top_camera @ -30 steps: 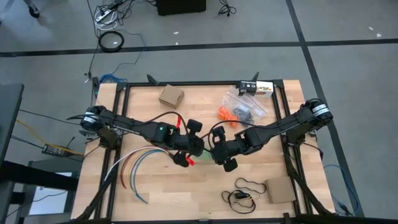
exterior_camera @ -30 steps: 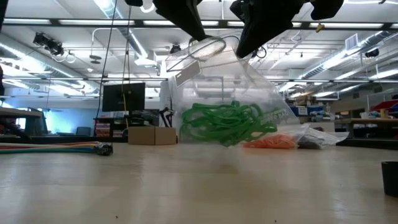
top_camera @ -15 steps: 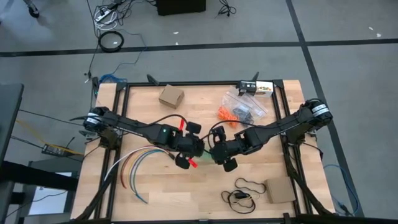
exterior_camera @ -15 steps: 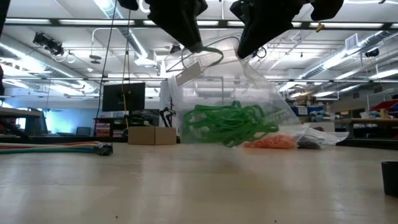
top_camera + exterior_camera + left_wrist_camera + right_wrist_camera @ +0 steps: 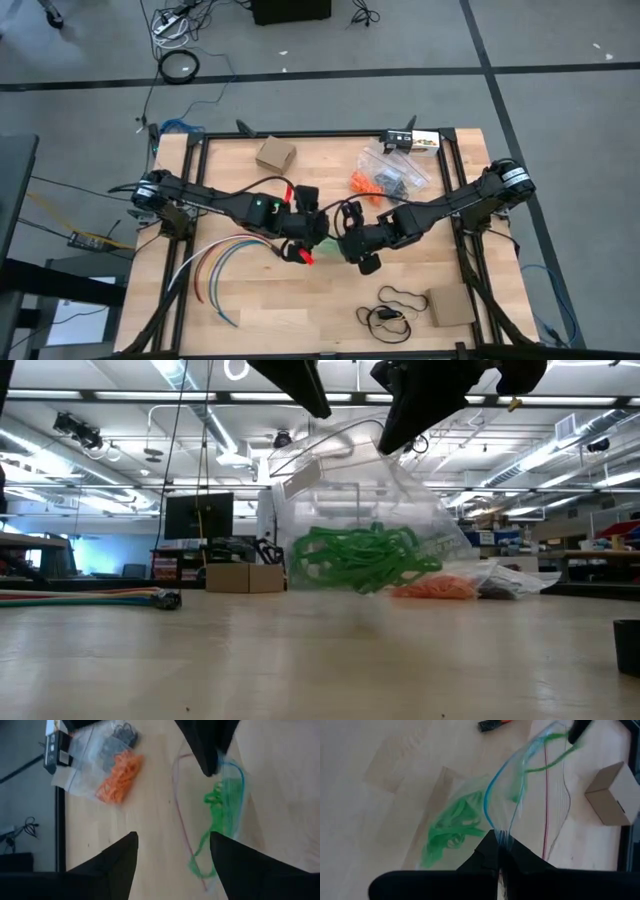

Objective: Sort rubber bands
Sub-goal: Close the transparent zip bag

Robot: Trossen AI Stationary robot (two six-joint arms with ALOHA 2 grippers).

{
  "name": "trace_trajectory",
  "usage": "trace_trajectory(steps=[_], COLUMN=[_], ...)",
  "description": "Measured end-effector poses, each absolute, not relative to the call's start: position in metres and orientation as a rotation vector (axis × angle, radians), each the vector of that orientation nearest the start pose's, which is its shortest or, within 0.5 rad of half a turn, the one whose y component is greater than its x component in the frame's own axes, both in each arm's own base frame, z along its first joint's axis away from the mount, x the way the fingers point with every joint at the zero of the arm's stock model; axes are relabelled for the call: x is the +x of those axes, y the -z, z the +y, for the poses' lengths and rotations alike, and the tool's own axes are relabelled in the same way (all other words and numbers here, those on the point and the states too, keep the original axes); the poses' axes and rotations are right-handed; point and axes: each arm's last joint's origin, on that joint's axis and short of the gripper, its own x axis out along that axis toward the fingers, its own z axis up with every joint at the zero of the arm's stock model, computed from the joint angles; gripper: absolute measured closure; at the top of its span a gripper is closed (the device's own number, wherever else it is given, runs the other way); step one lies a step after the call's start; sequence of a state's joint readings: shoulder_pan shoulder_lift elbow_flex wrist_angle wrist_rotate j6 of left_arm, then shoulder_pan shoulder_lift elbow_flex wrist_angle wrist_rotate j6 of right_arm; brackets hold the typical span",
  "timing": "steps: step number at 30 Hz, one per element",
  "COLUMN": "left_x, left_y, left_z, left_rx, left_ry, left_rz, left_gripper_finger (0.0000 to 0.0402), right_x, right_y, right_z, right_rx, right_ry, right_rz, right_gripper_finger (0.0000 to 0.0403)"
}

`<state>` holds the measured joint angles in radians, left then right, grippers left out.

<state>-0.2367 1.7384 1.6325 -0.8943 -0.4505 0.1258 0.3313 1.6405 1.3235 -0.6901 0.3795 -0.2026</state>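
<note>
At the table's centre, the right gripper is pinched tight on the rim of a clear plastic zip bag, holding it up off the pale wooden table. A tangle of bright green rubber bands sags in the bag's bottom. The left gripper, just at nine o'clock of the bag, has its fingers spread wide around nothing. Toward one o'clock lie other clear bags with orange rubber bands and dark rubber bands.

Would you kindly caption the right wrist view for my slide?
Right pincer pinches the clear bag rim, green rubber bands inside.
</note>
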Motion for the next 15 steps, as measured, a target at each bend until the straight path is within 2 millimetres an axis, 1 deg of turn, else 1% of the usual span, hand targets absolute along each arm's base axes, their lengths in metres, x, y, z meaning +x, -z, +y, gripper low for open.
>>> trace_trajectory(steps=[4, 7, 11, 15], left_x=[0.354, 0.348, 0.329, 0.299], left_y=[-0.32, -0.331, -0.357, -0.387], left_z=[-0.073, -0.071, -0.067, -0.062], left_rx=[0.442, 0.412, 0.348, 0.289], left_ry=[-0.133, -0.143, -0.153, -0.14], left_rz=[0.969, 0.935, 0.856, 0.753], left_gripper_finger=[0.0149, 0.0149, 0.0149, 0.0149], right_x=[0.325, 0.325, 0.327, 0.327], right_y=[-0.268, -0.268, -0.269, -0.269], right_z=[0.101, 0.101, 0.1, 0.1], right_rx=[-0.536, -0.536, -0.547, -0.544], right_ry=[-0.028, -0.017, 0.016, 0.019], right_rz=[0.95, 0.948, 0.93, 0.919], right_gripper_finger=[0.0403, 0.0403, 0.0403, 0.0403])
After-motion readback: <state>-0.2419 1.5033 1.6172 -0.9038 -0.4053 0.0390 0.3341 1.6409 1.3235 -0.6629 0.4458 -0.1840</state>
